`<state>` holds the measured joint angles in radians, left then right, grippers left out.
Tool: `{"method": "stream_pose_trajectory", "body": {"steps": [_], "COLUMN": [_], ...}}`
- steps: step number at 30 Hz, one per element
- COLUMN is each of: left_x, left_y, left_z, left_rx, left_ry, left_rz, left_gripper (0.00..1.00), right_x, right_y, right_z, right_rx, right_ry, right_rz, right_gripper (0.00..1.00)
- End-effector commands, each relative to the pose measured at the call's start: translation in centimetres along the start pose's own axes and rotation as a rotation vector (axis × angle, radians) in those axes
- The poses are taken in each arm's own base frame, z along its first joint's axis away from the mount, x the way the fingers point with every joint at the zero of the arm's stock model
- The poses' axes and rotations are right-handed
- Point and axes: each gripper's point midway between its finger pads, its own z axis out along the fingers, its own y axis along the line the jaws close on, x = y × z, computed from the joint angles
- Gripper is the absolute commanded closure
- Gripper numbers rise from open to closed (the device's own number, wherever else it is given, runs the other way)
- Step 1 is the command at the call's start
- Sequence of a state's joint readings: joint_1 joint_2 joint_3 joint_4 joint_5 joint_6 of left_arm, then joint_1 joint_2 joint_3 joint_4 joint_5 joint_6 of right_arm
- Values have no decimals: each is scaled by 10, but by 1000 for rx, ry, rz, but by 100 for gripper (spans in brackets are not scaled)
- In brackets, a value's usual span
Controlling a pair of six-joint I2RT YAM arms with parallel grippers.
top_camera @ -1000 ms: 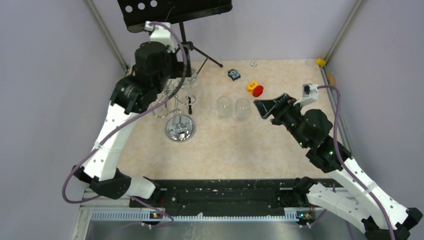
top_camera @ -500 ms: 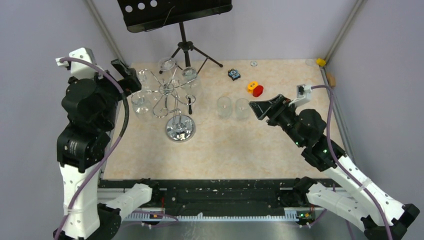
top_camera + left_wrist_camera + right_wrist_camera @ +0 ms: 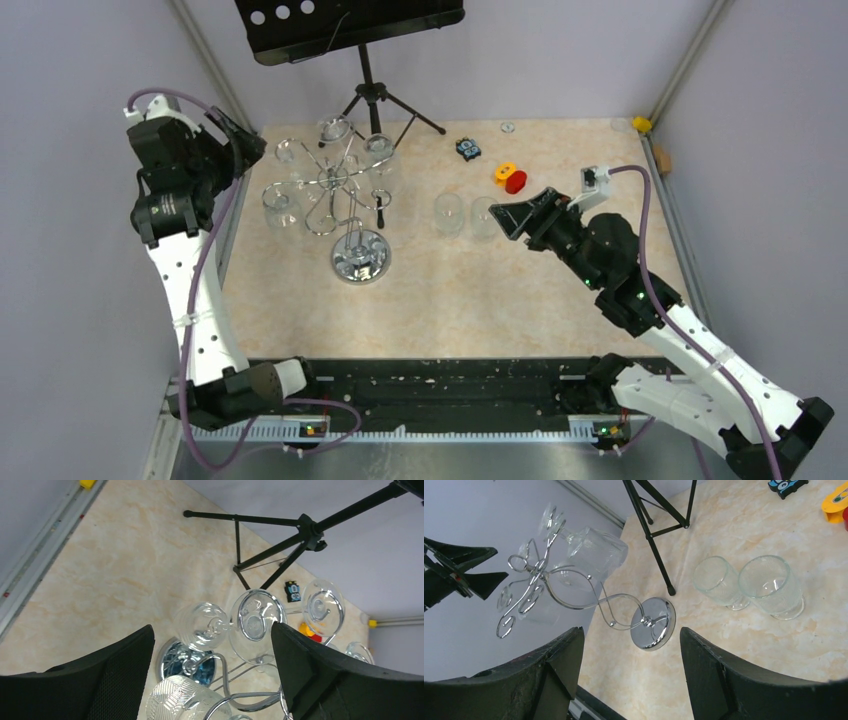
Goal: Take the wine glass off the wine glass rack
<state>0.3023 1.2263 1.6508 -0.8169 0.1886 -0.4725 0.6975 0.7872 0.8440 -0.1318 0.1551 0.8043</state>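
Note:
The chrome wine glass rack (image 3: 345, 190) stands at the table's back left on a round mirrored base (image 3: 361, 257). Several clear wine glasses hang upside down from its loop arms, one at the left (image 3: 281, 205) and one at the back (image 3: 335, 130). My left gripper (image 3: 238, 142) is open and empty, held high just left of the rack. In the left wrist view its jaws (image 3: 212, 630) frame a hanging glass (image 3: 202, 625) and the base (image 3: 187, 660). My right gripper (image 3: 512, 215) is open and empty beside two glasses (image 3: 448, 213) standing on the table. The right wrist view shows the rack (image 3: 574, 587).
A black tripod music stand (image 3: 365, 90) rises behind the rack. A red and yellow toy (image 3: 510, 177) and a small dark toy (image 3: 468, 148) lie at the back right. A second standing glass (image 3: 484, 215) is clear of the right gripper's side. Grey walls close in left and right.
The left arm has swung off the top of the rack out to the left and now points at it from the left. The right gripper has crept left towards the standing glasses.

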Motion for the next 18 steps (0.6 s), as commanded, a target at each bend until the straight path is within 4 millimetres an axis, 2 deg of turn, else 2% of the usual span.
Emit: {"method": "stream_pose_trajectory", "body": {"steps": [1, 6, 12, 18], "left_x": [-12, -10, -3, 7], "left_y": [-32, -27, -21, -25], "left_z": [-15, -10, 7, 18], "left_rx": [229, 297, 352, 424], "left_ry": [-24, -20, 30, 96], "left_rz": [-88, -160, -232, -252], "left_gripper": [11, 12, 31, 38], "right_x": [-18, -18, -18, -19], "right_y": [16, 16, 16, 16], "right_z": [-2, 0, -1, 0], "right_rx": [-53, -52, -50, -47], "right_ry": [-56, -52, -52, -55], "right_rz": [-3, -6, -8, -9], "right_gripper": [29, 29, 29, 29]}}
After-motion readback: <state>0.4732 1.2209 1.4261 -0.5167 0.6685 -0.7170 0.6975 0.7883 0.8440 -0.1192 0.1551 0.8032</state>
